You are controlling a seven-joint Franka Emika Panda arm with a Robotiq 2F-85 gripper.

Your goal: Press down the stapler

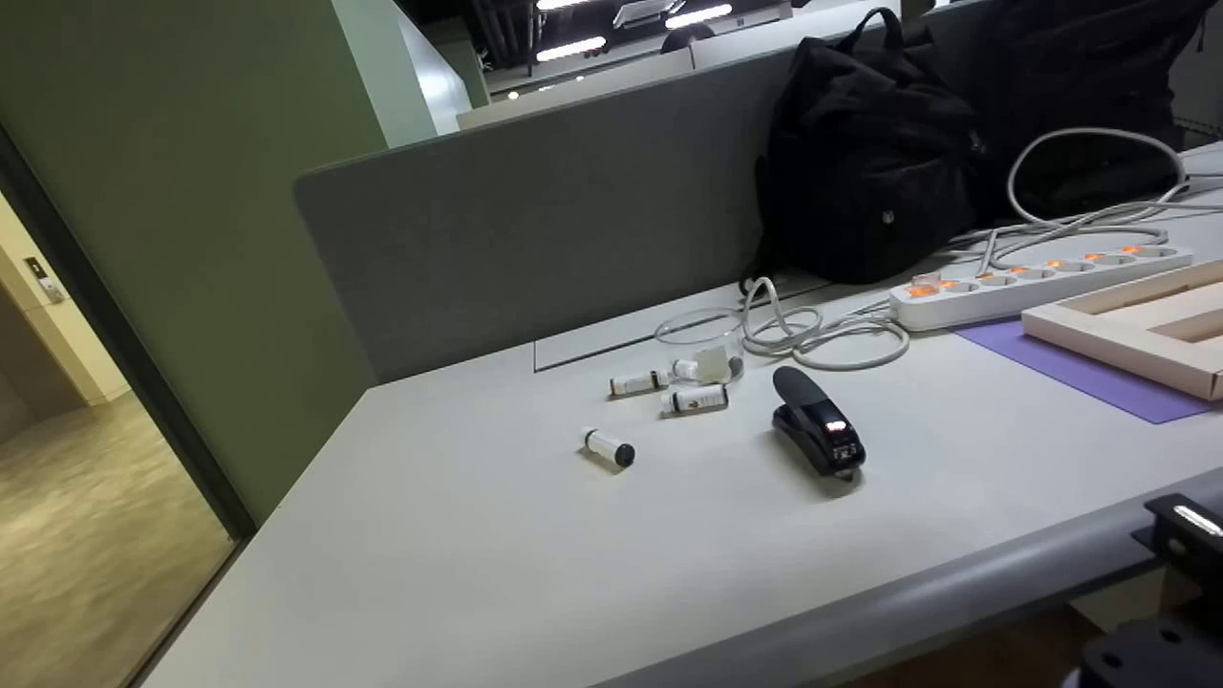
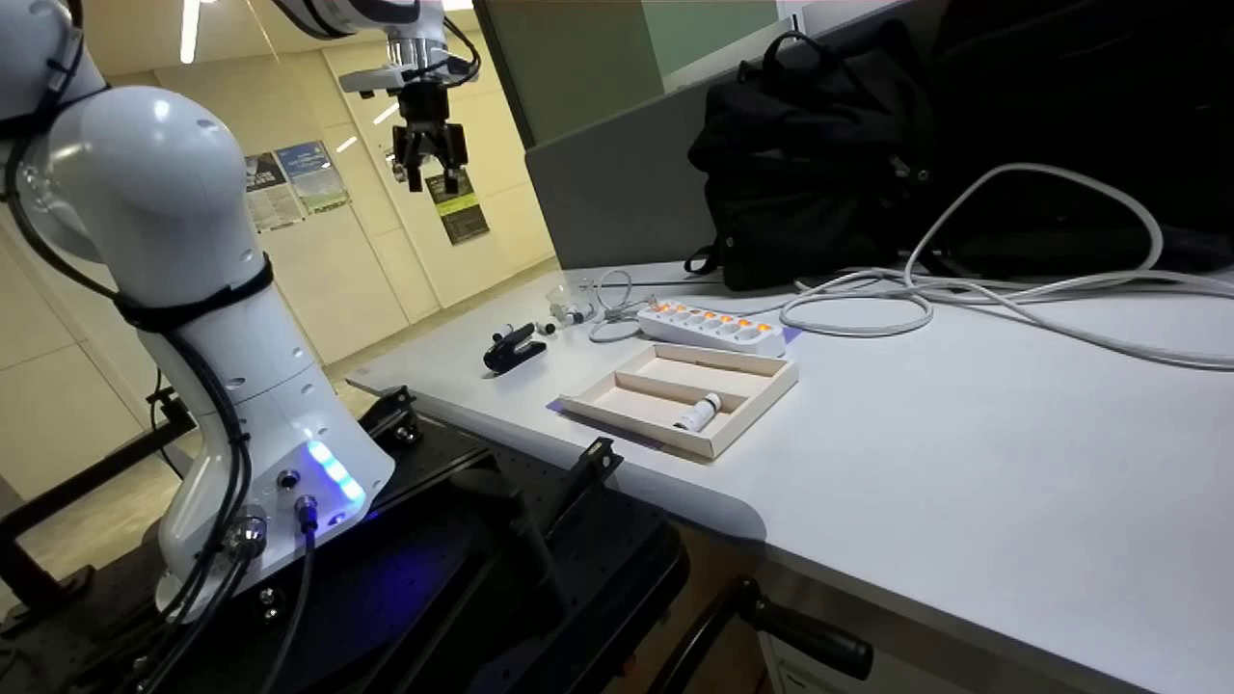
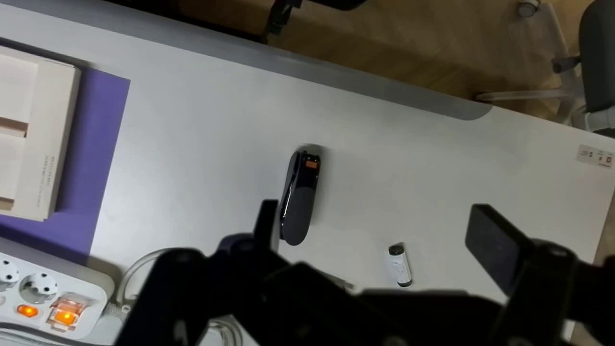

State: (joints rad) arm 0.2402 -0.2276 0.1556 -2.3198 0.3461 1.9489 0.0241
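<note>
Your gripper (image 3: 377, 231) is the nearest thing in the wrist view: fingers spread wide, nothing gripped, well above the desk (image 3: 192, 120). Stapler (image 3: 300, 199) sits on the desk below the gripper, off-centre, toward the finger nearer the tray (image 3: 50, 139). No contact.

Likely step now: approach for the press. Bring the fingers together first so you push with one blunt tip; spread, they'd probably straddle it. Shift toward the stapler, line up over its raised matte end (image 1: 801, 385), go straight down, slow. Pushing at an angle could tip or skid it. Stop once it bottoms out.

Counts: 1 stapler. White bottles (image 1: 609, 447): 3 loose on the desk (1 shows under the finger gap), 1 in the tray, at least 1 seen through the clear cup (image 1: 697, 346); can't tell if more. 1 cup. Past the tray-side finger: 1 tray, 1 purple sheet (image 3: 96, 139), 1 power strip (image 1: 1037, 287). Well apart from the gripper: 1 backpack (image 1: 869, 162), dark shape (image 1: 1080, 76) beside it probably another bag.
</note>
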